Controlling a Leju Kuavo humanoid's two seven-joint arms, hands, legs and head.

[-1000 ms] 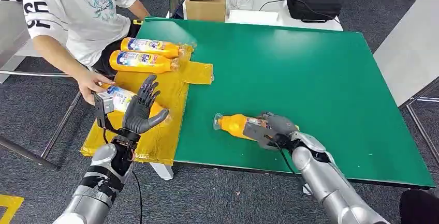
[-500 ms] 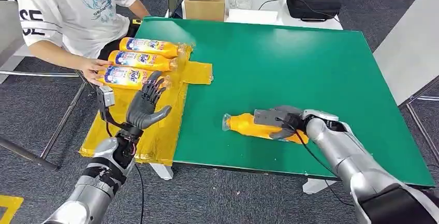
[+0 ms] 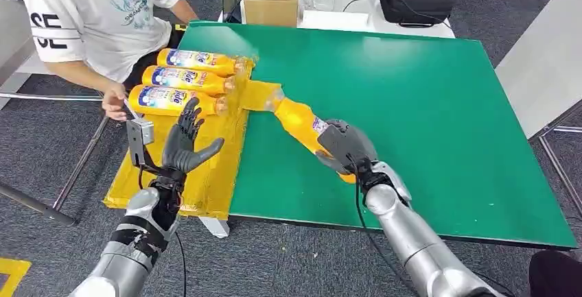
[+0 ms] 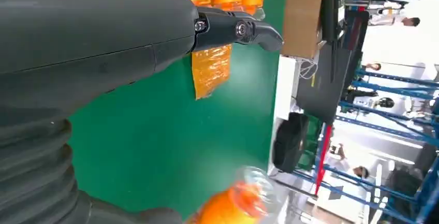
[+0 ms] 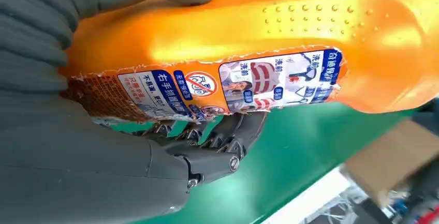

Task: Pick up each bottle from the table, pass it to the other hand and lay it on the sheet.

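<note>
Now my right robot hand (image 3: 345,147) grips the orange bottle (image 3: 302,123) around its body, held tilted above the green tabletop (image 3: 425,98), cap toward the yellow sheet (image 3: 213,167). My left robot hand (image 3: 187,143) is open over the sheet, fingers spread. I judge the bottle stiff, rather heavy and smooth, so the other hand should take the free neck end. Three bottles (image 3: 180,79) lie on the sheet beside a person (image 3: 103,16). Grey carpet is around.
</note>
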